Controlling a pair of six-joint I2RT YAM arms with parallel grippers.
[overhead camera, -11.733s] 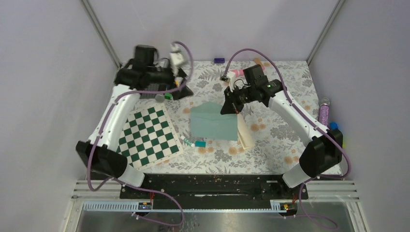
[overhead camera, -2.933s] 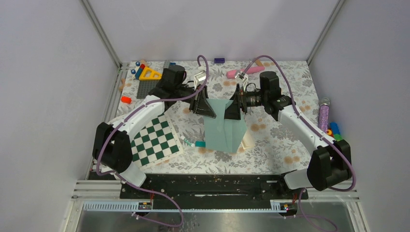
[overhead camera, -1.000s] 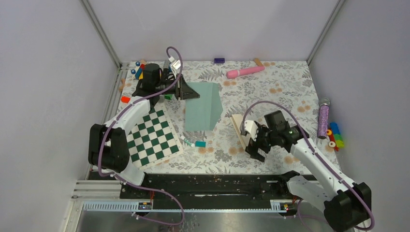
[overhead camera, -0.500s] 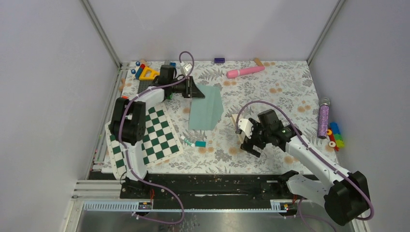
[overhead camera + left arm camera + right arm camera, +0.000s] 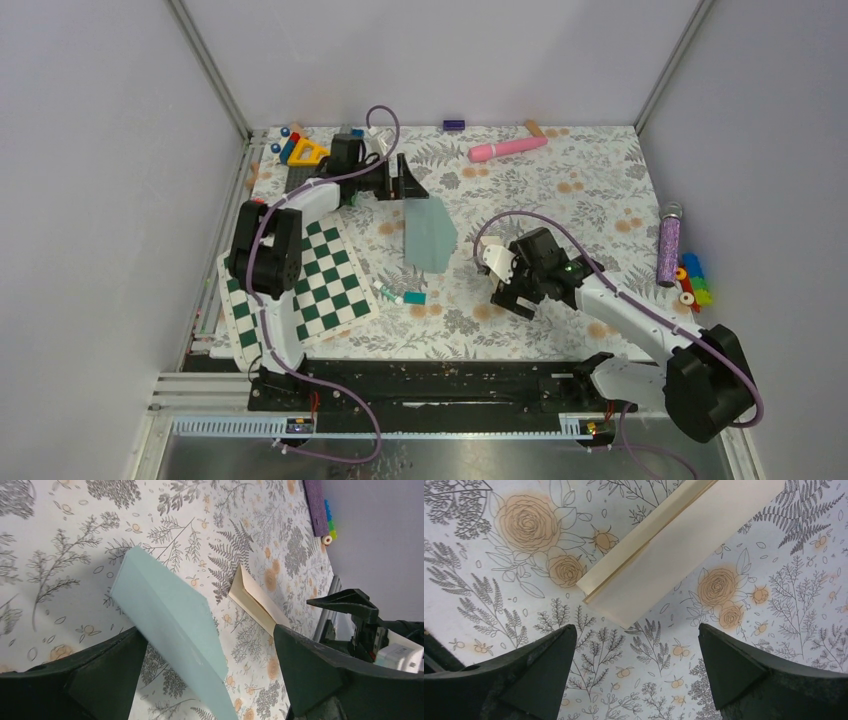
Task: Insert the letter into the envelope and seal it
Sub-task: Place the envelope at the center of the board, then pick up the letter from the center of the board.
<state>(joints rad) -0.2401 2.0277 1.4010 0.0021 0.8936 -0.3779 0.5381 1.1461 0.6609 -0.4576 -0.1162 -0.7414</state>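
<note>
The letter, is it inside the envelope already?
No, the letter lies folded on the flowery table, apart from the envelope.

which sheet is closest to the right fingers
The cream letter, directly below the right fingers. The teal envelope is nearer the left fingers, and the checkerboard is farther left still.

Top view: high, from near edge, whole table. Wrist views: close above it; both catch letter.
</note>
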